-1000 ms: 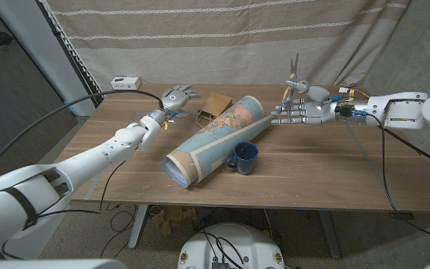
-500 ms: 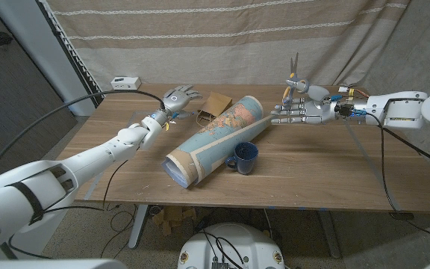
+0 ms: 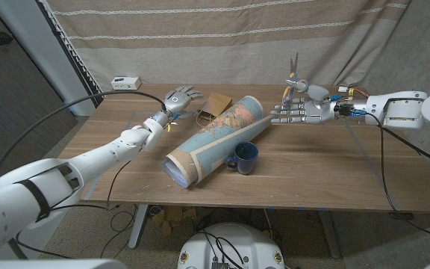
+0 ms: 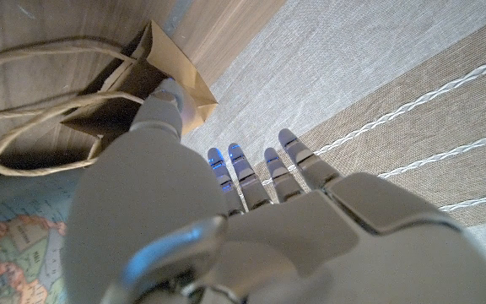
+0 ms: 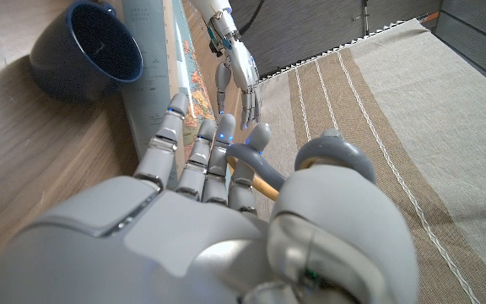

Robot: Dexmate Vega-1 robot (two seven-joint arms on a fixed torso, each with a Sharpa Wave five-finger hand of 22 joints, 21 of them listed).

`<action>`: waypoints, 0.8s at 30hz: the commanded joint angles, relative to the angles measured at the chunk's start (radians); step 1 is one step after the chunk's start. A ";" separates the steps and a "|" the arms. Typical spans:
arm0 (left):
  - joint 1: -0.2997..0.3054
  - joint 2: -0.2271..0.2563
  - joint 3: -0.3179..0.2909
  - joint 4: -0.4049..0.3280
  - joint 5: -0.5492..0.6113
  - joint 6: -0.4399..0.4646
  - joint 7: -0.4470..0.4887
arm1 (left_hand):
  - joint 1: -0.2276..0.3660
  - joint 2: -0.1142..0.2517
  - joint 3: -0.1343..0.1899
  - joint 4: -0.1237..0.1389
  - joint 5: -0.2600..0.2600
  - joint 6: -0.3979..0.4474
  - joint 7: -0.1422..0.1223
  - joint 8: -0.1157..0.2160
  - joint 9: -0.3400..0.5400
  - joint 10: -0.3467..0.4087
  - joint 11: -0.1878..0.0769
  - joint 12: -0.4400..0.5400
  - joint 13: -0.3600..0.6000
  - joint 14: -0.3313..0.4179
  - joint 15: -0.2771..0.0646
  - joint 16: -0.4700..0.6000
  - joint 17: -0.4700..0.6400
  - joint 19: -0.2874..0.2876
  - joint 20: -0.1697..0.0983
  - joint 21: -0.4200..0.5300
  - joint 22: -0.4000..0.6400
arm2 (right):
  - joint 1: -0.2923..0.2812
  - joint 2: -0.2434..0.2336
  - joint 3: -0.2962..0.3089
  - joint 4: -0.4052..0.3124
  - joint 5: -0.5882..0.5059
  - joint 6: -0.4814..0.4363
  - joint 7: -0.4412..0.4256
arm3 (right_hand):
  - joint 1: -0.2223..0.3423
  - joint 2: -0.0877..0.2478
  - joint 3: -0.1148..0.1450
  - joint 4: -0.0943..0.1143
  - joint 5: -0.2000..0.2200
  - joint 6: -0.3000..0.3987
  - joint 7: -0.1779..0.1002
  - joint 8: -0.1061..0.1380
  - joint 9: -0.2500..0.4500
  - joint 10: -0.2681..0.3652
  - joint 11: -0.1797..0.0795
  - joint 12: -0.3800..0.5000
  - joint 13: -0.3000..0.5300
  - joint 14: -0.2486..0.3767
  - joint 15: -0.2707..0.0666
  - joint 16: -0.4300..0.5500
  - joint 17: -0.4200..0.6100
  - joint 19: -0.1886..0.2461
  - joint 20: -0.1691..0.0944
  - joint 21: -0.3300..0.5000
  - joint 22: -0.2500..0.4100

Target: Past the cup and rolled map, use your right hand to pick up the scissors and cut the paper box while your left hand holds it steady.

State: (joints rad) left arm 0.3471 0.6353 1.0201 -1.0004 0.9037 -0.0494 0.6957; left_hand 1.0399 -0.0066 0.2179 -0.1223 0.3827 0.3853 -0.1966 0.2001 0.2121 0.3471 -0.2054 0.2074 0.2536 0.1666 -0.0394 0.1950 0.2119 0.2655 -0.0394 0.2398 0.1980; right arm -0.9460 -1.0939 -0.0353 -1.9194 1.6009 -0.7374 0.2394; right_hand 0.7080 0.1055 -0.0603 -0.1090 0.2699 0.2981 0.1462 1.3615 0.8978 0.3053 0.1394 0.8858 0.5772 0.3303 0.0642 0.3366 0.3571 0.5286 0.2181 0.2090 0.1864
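Head view shows our right hand raised over the far right part of the table, clasping the scissors by their grey handles with the blades pointing straight up. The right wrist view confirms that grip: the thumb passes through one handle loop and the fingers stretch forward beyond it.

Our left hand hovers over the far left of the table, fingers spread and holding nothing. The paper box, which looks like a small brown paper bag with string handles, lies on the far side of the table just behind the rolled map. It sits just beside our left fingertips, toward the middle of the table, and we cannot see contact. In the left wrist view the bag lies directly ahead of the thumb, its string loops trailing over the wood.

The blue cup stands in front of the map's near side, well clear of both hands.

We judge the step in hand to be bringing the left hand down on the bag to pin it. To do this well, we should press on the bag's body, not its strings, leaving an edge free toward the right. The scissors are well apart from the bag, with the map's far end between them, so we should tilt the blades down and travel over the map without knocking it.
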 commanded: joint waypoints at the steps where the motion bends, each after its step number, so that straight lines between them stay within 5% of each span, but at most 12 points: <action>1: -0.027 -0.047 0.034 0.091 -0.034 -0.009 0.052 | -0.019 0.021 -0.004 0.023 -0.010 -0.006 0.005 0.004 0.007 -0.008 0.010 0.009 0.007 -0.002 -0.134 0.011 0.008 -0.004 -0.066 -0.005 0.005 | 0.004 -0.007 0.000 -0.008 0.006 -0.007 -0.016 | -0.004 0.000 0.006 0.001 -0.002 0.002 0.044 0.005 0.001 0.011 0.000 -0.004 0.005 -0.002 0.006 0.000 0.000 -0.004 0.000 -0.003 0.001; 24: -0.112 -0.140 0.135 0.291 -0.083 -0.073 0.132 | -0.047 0.022 -0.024 0.035 -0.024 -0.011 0.004 0.014 0.016 -0.031 0.011 0.012 0.018 -0.017 -0.132 0.012 0.016 -0.009 -0.067 -0.002 0.007 | 0.043 -0.002 -0.027 0.000 0.006 -0.015 -0.038 | -0.008 0.001 0.007 0.002 -0.004 0.003 0.045 0.006 -0.001 0.012 0.001 -0.011 0.009 -0.002 0.007 0.000 -0.003 -0.004 0.000 -0.003 0.001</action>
State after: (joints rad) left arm 0.2849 0.5471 1.0968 -0.8228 0.8407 -0.0911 0.7869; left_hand 0.9988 0.0176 0.1954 -0.0839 0.3623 0.3798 -0.1910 0.2041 0.2258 0.3175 -0.1971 0.2113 0.2680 0.1518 -0.0356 0.2005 0.2257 0.2621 -0.0431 0.2399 0.2028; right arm -0.9214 -1.0992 -0.0486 -1.9240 1.6078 -0.7485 0.2136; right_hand 0.7081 0.1056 -0.0568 -0.1055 0.2661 0.2981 0.1462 1.3615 0.8935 0.3109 0.1413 0.8797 0.5818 0.3303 0.0642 0.3366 0.3524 0.5286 0.2181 0.2090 0.1864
